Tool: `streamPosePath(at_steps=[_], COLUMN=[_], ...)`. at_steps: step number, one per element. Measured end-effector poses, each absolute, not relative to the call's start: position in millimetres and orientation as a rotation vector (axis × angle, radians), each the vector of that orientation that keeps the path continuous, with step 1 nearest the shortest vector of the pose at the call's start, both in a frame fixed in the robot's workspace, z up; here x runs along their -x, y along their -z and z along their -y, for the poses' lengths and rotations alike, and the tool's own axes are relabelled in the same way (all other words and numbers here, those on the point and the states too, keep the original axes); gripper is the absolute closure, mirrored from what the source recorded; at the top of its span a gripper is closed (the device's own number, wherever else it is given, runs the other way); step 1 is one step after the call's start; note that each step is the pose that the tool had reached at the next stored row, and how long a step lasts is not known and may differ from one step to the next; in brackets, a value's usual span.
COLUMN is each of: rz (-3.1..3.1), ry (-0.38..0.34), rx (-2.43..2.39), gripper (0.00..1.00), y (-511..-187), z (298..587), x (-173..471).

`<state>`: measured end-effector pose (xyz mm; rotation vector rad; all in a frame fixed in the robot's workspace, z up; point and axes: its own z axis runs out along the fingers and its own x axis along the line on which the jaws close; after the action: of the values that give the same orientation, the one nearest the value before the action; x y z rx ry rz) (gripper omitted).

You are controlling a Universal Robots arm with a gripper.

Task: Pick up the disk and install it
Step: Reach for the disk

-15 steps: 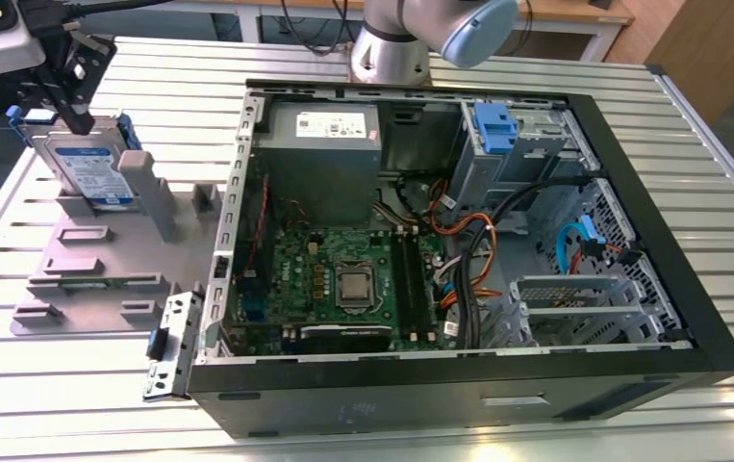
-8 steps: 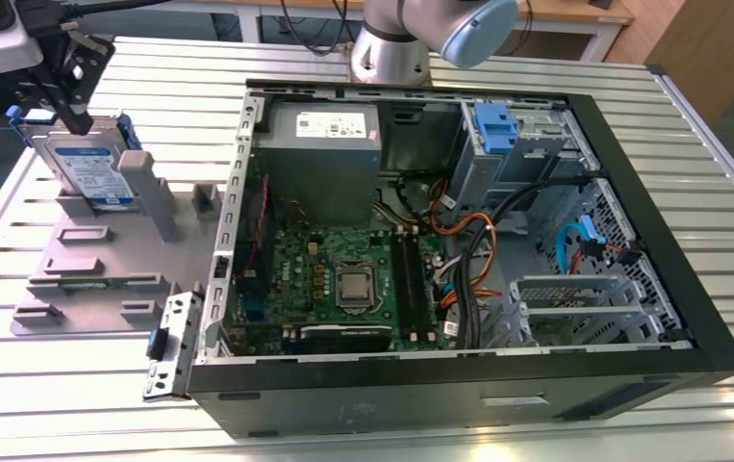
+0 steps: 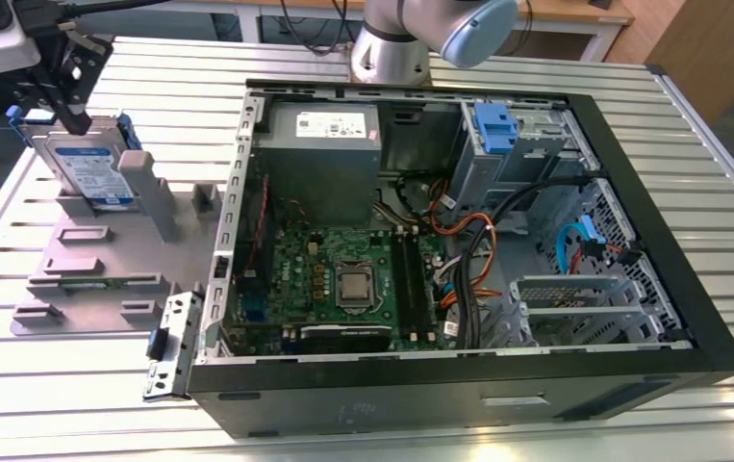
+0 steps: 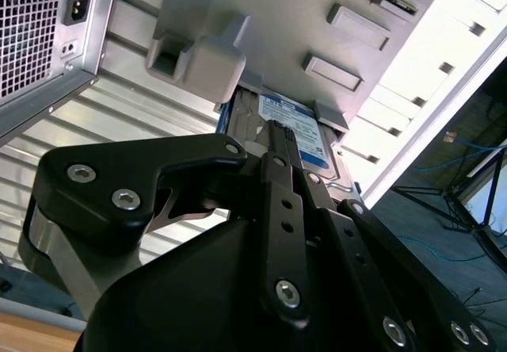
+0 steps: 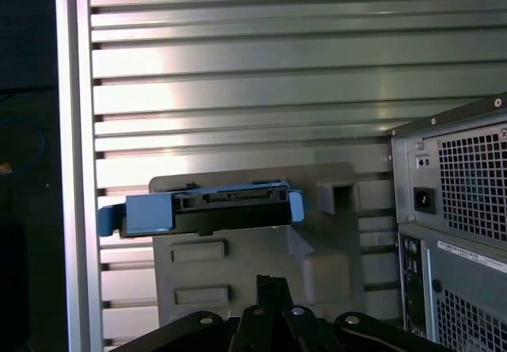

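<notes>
The disk (image 3: 88, 171) is a silver drive with a white-and-blue label and a blue side bracket. It stands upright on edge in a slot of a grey fixture (image 3: 97, 260) at the exterior view's left. My gripper (image 3: 75, 120) hangs just above the disk's upper edge, its dark fingers drawn together, shut on nothing. In the first wrist view the disk (image 5: 210, 211) shows edge-on with its blue bracket, a little apart from the gripper (image 5: 273, 282). The second wrist view puts the gripper (image 4: 279, 130) right at the edge of the disk (image 4: 305, 134).
An open computer case (image 3: 469, 385) lies on the slatted metal table (image 3: 674, 125) to the exterior view's right of the fixture. Inside are a grey power supply (image 3: 321, 135), a motherboard (image 3: 341, 279), cables and a drive bay with a blue latch (image 3: 495, 125). The arm's base (image 3: 392, 48) stands behind the case.
</notes>
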<state>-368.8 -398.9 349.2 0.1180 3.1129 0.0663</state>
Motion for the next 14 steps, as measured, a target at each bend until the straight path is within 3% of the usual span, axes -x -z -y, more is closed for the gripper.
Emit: streamPosePath(at_steps=[14], rz=[-3.113], ry=[-0.066], rx=[-0.118], gripper=[0.89], y=[-348.9], z=[398.9], x=[371.6])
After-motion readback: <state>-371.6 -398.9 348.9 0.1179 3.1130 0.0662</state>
